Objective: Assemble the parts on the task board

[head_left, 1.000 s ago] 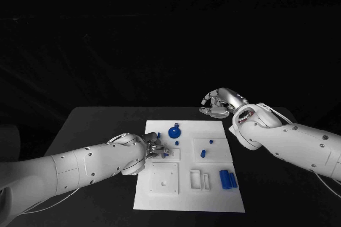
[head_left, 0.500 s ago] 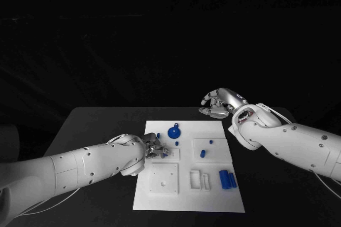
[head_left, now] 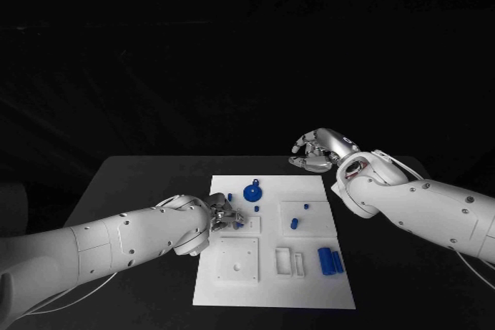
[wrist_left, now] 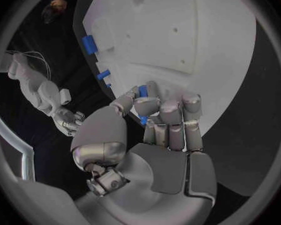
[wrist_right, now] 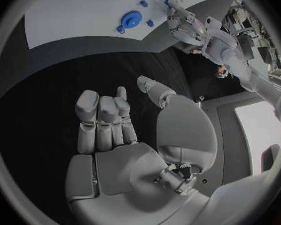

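Table black under white task board; left fingers pinch blue part.

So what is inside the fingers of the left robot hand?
The left robot hand pinches a small blue part over the task board. Its fingers cover most of the part, hiding its shape.

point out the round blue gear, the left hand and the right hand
round blue gear [head_left: 252, 195], head view, middle of its disc
left hand [head_left: 225, 215], head view, its curled fingers over the board
right hand [head_left: 312, 150], head view, its knuckles
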Robot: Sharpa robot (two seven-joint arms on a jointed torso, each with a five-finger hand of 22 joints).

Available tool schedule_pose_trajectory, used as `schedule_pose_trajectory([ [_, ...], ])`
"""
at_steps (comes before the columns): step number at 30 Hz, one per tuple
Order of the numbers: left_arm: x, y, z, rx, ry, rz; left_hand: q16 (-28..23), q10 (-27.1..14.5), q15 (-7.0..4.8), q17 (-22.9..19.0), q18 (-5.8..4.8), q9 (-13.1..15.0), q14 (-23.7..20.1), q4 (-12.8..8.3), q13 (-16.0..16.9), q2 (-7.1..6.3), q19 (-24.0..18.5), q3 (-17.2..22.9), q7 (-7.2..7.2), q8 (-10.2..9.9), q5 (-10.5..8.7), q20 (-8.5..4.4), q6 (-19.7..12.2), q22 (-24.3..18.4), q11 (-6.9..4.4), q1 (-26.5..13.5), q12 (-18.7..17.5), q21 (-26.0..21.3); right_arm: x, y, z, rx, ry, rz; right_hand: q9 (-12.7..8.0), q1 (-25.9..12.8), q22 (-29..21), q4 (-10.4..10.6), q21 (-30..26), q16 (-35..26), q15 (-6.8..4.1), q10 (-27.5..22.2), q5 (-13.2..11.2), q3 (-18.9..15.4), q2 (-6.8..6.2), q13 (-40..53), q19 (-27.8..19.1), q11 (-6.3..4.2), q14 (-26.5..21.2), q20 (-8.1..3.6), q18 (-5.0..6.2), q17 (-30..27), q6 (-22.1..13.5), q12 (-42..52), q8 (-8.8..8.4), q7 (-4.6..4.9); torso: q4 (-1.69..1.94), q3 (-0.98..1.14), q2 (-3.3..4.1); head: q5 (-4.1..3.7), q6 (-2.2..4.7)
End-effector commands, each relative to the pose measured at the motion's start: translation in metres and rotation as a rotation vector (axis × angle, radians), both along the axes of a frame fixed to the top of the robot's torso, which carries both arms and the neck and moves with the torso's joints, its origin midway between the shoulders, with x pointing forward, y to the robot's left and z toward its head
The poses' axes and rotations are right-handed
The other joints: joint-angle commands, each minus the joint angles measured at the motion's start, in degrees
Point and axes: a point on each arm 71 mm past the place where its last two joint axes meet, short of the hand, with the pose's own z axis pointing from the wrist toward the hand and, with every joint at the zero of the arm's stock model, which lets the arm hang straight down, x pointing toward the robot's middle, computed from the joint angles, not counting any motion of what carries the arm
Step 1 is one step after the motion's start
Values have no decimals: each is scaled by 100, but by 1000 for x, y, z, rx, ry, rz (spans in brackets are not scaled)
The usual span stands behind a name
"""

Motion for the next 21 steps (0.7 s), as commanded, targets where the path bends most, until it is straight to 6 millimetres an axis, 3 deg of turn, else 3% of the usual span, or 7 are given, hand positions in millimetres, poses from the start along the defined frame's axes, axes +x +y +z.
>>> schedule_pose_trajectory([
  [1, -2, -5, -1, -15, 26, -21, 12, -338, -133, -10, 67, 22, -150, -96, -6, 210, -44, 59, -204, 3, -31, -636, 179, 68, -198, 234, 9, -31, 0, 2, -1, -6, 8, 12, 5, -11, 10, 35, -31, -22, -5, -44, 24, -6, 48, -8, 2, 0, 37, -27, 624, 7, 45, -31, -40, 38, -5, 0, 5, -4, 3],
  [21, 7, -4, 19, 43, 90, -82, 47, -356, -126, -40, 49, 100, -151, -298, 2, 286, -57, 38, -212, -9, 117, -624, 178, 74, -207, 339, 31, -35, 1, 2, -2, -5, 14, 10, 7, -10, 11, 40, -33, -23, -6, -44, 31, -5, 54, -9, 2, 0, 38, -28, 624, 9, 45, -30, -43, 38, -2, 5, 0, -12, 6],
])
